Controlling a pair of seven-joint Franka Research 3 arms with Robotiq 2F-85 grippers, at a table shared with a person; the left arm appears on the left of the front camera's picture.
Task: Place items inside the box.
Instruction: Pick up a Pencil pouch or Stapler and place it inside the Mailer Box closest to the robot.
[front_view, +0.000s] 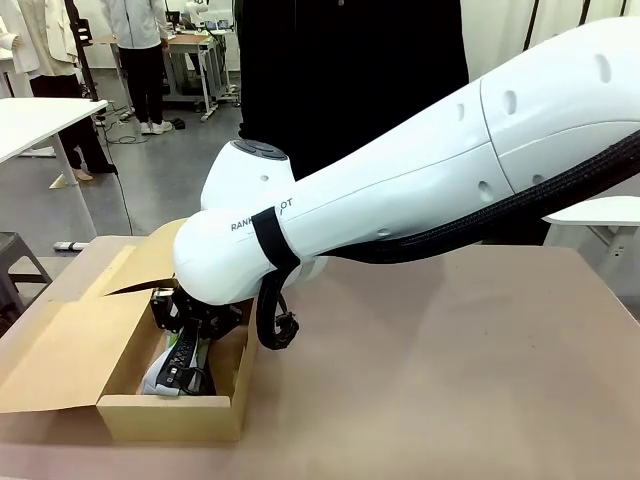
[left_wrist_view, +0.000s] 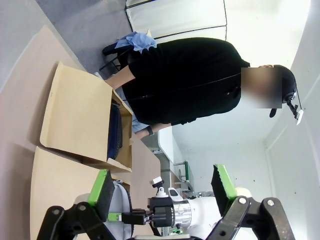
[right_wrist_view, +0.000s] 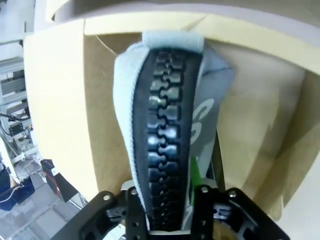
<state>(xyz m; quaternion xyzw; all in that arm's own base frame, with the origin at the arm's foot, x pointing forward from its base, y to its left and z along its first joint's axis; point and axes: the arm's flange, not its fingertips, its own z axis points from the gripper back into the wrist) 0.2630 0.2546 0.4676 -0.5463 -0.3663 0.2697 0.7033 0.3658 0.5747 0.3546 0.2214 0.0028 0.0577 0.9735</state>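
The open cardboard box (front_view: 170, 418) sits at the table's near left. My right arm reaches across into it, and my right gripper (front_view: 188, 368) is down inside it. A grey zipped fabric pouch (right_wrist_view: 165, 115) with a black zipper stands between its fingers (right_wrist_view: 201, 196), lying along the box floor (right_wrist_view: 260, 120). A sliver of green pad shows beside the pouch, so I cannot tell whether the jaws still press it. The same pouch (front_view: 162, 376) shows pale under the gripper. A dark blue pouch (left_wrist_view: 114, 131) lies in another box behind. My left gripper (left_wrist_view: 162, 186) is open and holds nothing.
A person in black (front_view: 350, 70) stands at the table's far side, just behind the box, one forearm (left_wrist_view: 150, 131) by its wall. Box flaps (front_view: 60, 350) spread out to the left. The brown tabletop (front_view: 450, 370) stretches bare to the right of the box.
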